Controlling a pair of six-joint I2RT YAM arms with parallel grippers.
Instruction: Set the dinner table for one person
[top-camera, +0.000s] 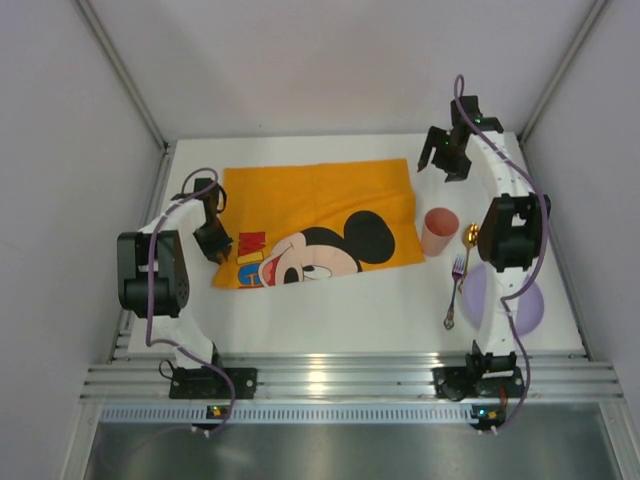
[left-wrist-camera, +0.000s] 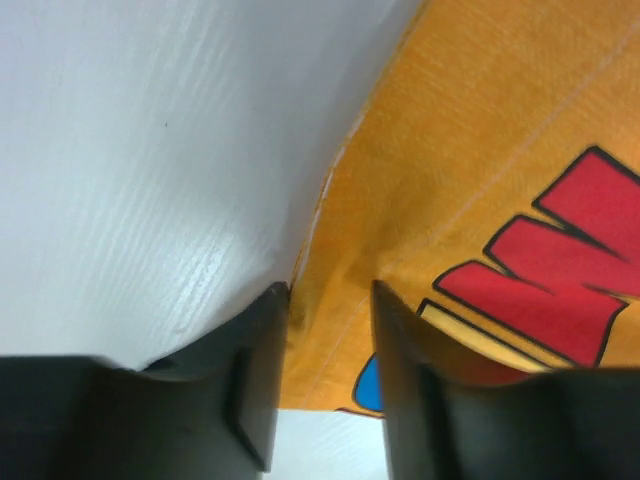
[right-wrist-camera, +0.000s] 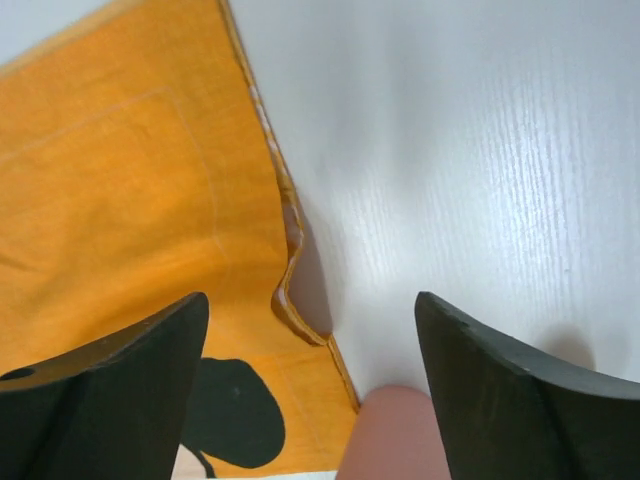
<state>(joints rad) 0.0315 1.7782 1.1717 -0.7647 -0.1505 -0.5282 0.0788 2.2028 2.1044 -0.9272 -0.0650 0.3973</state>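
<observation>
The white dinner table (top-camera: 370, 310) carries an orange Mickey Mouse placemat (top-camera: 310, 220), lying slightly askew. My left gripper (top-camera: 213, 238) is low at the placemat's left edge. In the left wrist view its fingers (left-wrist-camera: 262, 370) stand a narrow gap apart, with the flat cloth edge (left-wrist-camera: 330, 330) between them. My right gripper (top-camera: 446, 155) is wide open above the placemat's far right corner, and a rucked hem (right-wrist-camera: 292, 290) shows between its fingers. A pink cup (top-camera: 439, 231) stands right of the placemat. A gold spoon (top-camera: 468, 246) and fork (top-camera: 456, 290) lie beside a purple plate (top-camera: 528, 305).
The right arm's body (top-camera: 510, 232) covers part of the purple plate. The cup's lower part shows at the bottom of the right wrist view. Grey walls close in the table at the back and both sides. An aluminium rail (top-camera: 330, 380) runs along the near edge.
</observation>
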